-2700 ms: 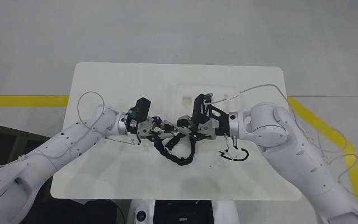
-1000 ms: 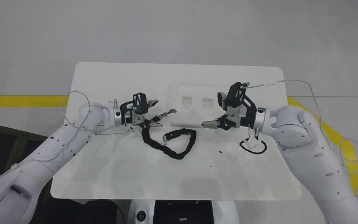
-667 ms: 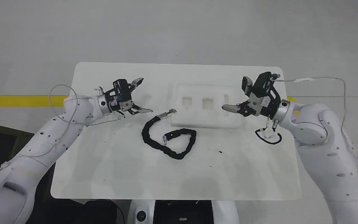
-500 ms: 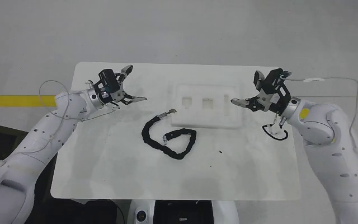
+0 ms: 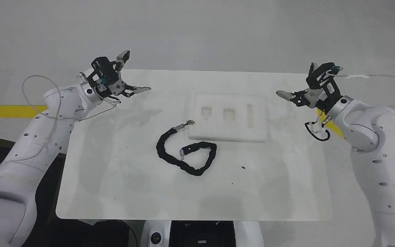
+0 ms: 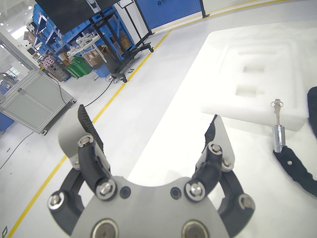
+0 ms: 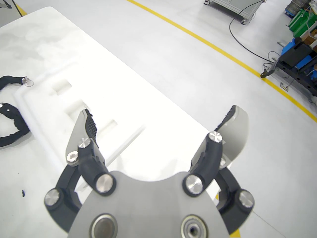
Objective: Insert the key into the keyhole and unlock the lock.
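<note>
We find the black chain lock (image 5: 162,147) lying mid-frame on the white table (image 5: 123,185) in the top view, its two ends apart. The key (image 6: 277,111) sits in the silver cylinder (image 6: 279,136) (against the lower-left corner of the foam tray (image 5: 228,133)). The left gripper (image 6: 148,113), upper left, and the right gripper (image 7: 159,110), upper right, hold nothing, jaws apart.

Key (image 6: 277,115) in black chain lock (image 5: 162,148) — open
</note>
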### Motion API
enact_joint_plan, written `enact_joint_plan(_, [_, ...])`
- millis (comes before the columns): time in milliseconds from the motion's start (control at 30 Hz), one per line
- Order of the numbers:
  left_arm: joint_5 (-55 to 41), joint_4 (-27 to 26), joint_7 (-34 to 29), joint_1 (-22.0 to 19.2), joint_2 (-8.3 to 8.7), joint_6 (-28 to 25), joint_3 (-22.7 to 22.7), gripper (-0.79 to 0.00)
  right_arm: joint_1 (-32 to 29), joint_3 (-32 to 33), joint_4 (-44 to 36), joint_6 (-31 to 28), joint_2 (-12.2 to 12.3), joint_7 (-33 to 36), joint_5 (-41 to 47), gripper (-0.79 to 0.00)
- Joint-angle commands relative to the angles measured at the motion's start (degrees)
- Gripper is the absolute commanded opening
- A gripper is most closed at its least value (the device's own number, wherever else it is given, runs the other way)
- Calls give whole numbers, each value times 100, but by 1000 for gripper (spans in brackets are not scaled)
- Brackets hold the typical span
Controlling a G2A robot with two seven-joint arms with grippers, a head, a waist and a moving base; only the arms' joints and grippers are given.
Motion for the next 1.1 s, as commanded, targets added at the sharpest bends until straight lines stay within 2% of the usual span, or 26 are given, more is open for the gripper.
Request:
enact_joint_plan(0, [44,36,-46,-24,-15,-26,-22,0,54,-4,44,-27,4,12,-51,0])
enact_joint_plan(200, [104,-16,-177,-6,-58,-50,-87,0,191,14,158,-106,13,0,-92,0])
enact_joint_plan(1067, [104,-16,-177,-6,-58,-50,-87,-1,191,14,158,-106,13,0,-92,0])
